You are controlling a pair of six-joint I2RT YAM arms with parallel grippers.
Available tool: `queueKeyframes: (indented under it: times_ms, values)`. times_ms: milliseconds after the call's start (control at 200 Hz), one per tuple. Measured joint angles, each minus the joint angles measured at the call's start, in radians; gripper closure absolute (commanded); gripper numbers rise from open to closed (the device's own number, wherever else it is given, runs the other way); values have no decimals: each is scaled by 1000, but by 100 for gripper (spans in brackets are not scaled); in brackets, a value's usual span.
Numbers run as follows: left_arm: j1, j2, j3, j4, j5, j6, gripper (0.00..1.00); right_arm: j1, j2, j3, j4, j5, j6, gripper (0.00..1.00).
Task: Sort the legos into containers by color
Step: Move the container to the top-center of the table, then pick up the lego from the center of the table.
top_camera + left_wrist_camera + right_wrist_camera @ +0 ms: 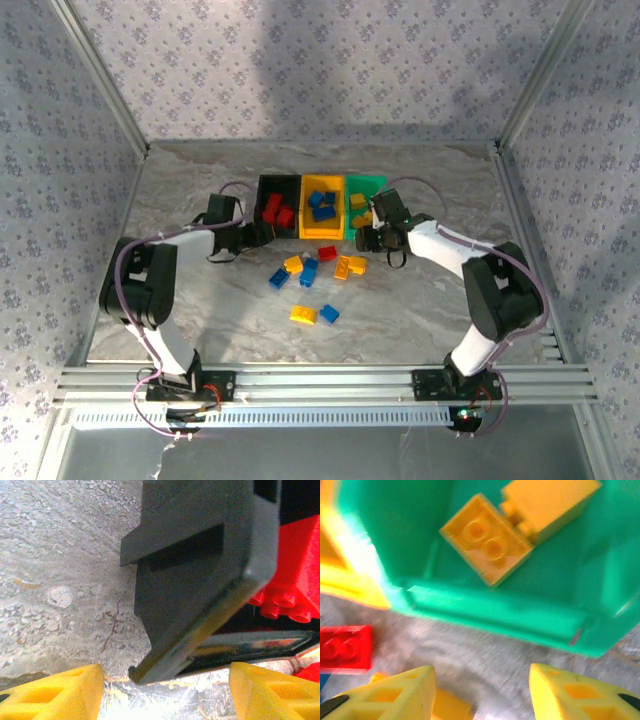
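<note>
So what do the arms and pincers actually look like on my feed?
The left arm and right arm both alternate black joint housings with white links. Thin pale-purple cables loop along each. The left pincer and right pincer end in yellow wedge fingertips with triangular cut-outs.

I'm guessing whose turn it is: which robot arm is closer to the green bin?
Right. The right gripper hangs at the near wall of the green bin; the left gripper is by the black bin.
</note>
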Motion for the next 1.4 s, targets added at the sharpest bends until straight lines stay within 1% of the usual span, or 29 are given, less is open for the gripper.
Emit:
queueKeyframes:
  times_ms: [65,180,270,395,550,705,790,865,915,1194,1289,1399]
  values:
    - [-4,-55,-24,-3,-6,2,31,32,-51,-17,-18,-8,-5,35]
    - [-16,-184,-77,-3,-30,10,30,77,-107,-42,-34,-27,-3,34]
    - [-30,-262,-113,0,-45,21,30,96,-95,-47,-42,-26,5,34]
    - [-36,-312,-175,21,-68,35,29,123,-43,-47,-45,-4,22,34]
    - [-35,-320,-243,32,-97,50,29,140,14,-43,-54,31,40,35]
    - [-35,-320,-251,42,-98,53,29,140,40,-43,-68,57,54,37]
    - [-35,-320,-251,43,-97,53,29,140,51,-38,-68,60,58,42]
    - [-36,-320,-251,43,-97,54,29,140,64,-33,-66,61,59,50]
    - [-35,-320,-251,43,-97,53,29,140,64,-28,-64,62,66,52]
    - [-35,-320,-251,43,-97,54,29,127,50,-16,-92,75,63,53]
    - [-36,-320,-251,43,-98,53,29,88,26,16,-111,75,53,52]
    - [-36,-320,-251,43,-98,54,29,21,20,97,-117,74,39,52]
